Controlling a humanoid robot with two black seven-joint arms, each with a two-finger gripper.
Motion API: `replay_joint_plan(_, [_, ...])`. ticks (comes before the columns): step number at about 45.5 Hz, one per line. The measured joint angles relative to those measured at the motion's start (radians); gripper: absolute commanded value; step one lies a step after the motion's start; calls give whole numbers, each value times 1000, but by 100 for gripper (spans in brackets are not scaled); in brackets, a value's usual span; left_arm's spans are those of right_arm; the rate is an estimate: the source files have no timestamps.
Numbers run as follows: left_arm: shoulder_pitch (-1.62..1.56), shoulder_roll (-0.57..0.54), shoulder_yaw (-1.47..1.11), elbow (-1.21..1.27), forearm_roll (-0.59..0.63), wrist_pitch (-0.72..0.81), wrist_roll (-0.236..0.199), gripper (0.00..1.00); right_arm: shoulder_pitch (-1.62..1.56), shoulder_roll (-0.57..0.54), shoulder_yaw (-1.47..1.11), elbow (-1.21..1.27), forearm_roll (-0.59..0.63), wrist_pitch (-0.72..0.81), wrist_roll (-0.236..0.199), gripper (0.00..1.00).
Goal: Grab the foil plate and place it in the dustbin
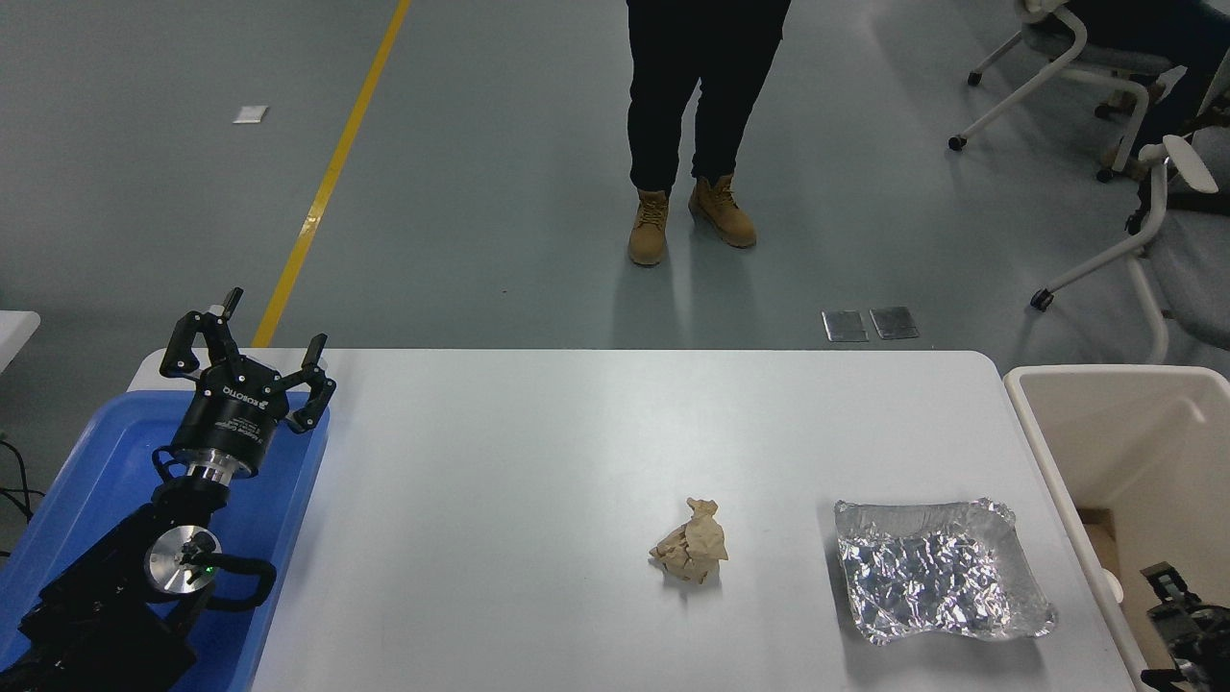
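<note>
Foil plate (940, 572) lies flat at the counter's (538, 432) lower right, just beside the dustbin (1043, 452), untouched. Right gripper (1187, 620) is barely visible at the frame's lower right corner; state indeterminable. Left gripper (248, 360) is parked, jaws spread, over the blue tray (86, 461). A paper wad (692, 553) lies nearby.

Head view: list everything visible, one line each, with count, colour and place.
table: one, white, centre
foil plate: one, silver, table's near right
paper wad: one, tan, left of the foil plate
dustbin: one, cream, off the table's right edge
tray: one, blue, table's left edge
chairs: two, white, far right on the floor
person: one, dark trousers, tan boots, beyond the table
left gripper: one, black, open, over the tray
right gripper: one, black, lower right, partly cut off
</note>
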Motion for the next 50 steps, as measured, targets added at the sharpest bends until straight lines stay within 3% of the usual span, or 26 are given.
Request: replay_joint_plan(50, [0, 0, 0, 0, 0, 0, 0, 98, 68, -1, 4, -2, -1, 6, -1, 100])
